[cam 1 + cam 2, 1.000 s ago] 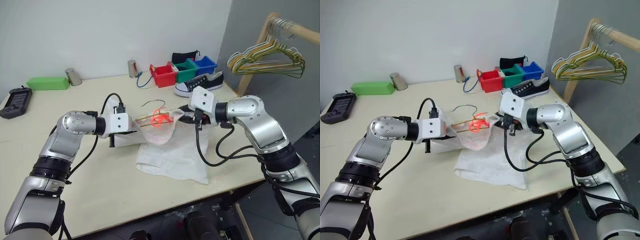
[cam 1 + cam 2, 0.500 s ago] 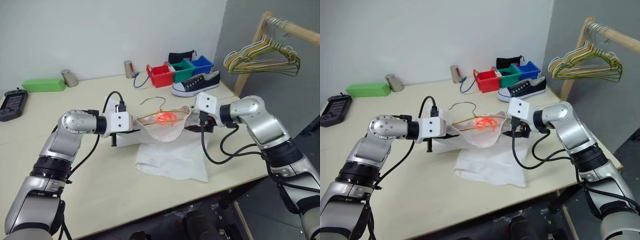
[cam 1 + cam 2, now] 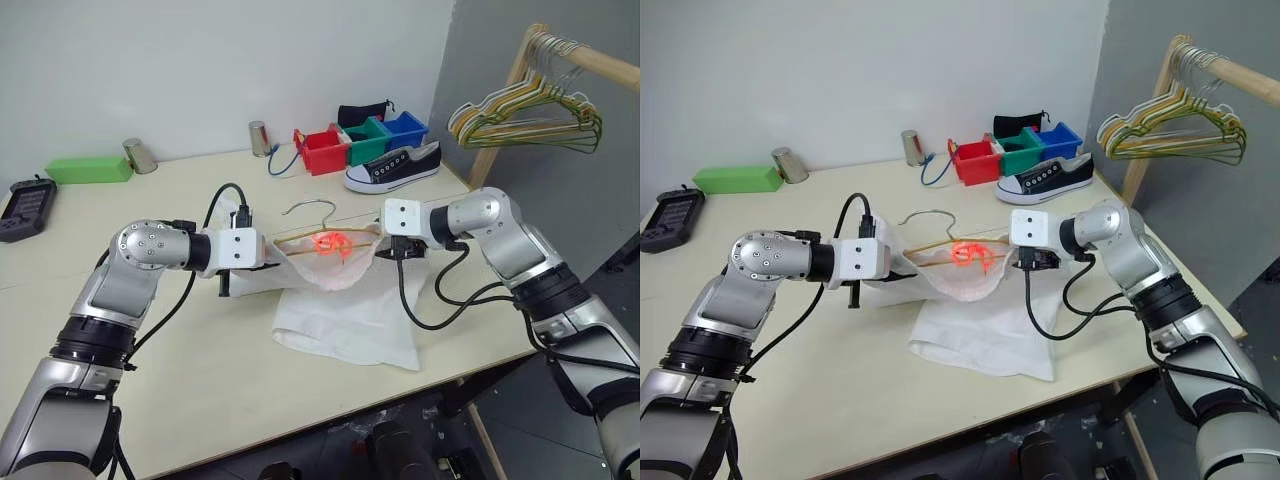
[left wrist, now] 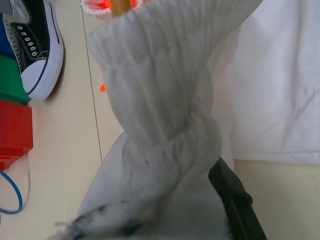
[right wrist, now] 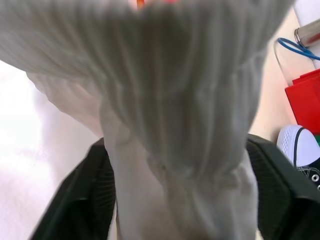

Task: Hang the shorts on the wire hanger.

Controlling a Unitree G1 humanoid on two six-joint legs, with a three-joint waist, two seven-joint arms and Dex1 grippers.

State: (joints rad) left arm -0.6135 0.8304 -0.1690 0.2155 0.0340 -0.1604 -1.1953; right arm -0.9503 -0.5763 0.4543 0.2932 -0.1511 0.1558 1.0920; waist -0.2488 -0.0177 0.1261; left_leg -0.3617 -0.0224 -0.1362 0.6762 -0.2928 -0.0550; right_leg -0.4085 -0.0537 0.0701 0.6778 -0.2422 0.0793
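white shorts, orange drawstring, no readable writing, wire hanger

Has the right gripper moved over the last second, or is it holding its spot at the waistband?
Yes. The right gripper, with the shorts between its fingers, has dropped lower toward the table, judged against the black sneaker behind it.

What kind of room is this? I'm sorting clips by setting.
Probably a robot test lab rather than a home: a plain cream table against a bare wall, a wooden rack of wire hangers, and practice props such as coloured bins and one sneaker.
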